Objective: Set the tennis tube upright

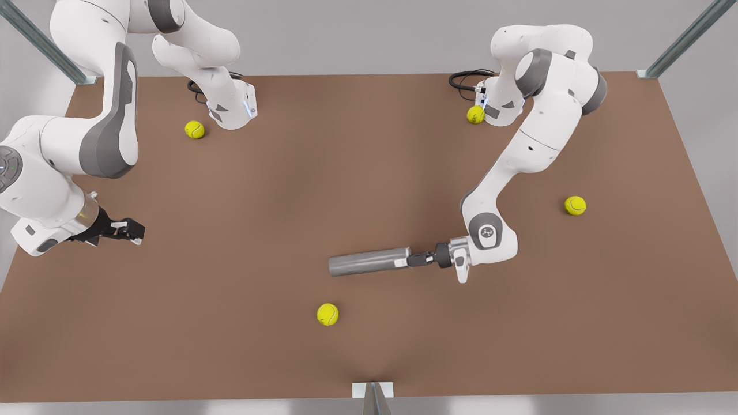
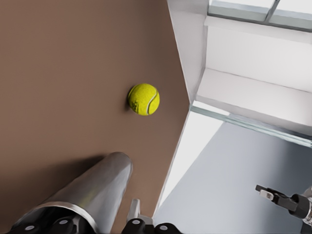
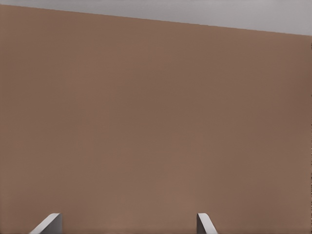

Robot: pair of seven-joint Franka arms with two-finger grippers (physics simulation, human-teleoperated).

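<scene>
A silver-grey tennis tube (image 1: 369,261) lies on its side on the brown surface (image 1: 369,173), near the front-centre. The left end effector (image 1: 412,260) pinches its rimmed end. The right end effector (image 1: 131,230), fingers spread, waits at the front view's left.

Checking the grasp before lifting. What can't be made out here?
- The tennis tube, rimmed end: in the front view it is covered by the left gripper; in the left wrist view it is cut off by the edge.
- Whether the tube touches the table: the front view looks down from above.
The right gripper waits open at the front view's left.
</scene>
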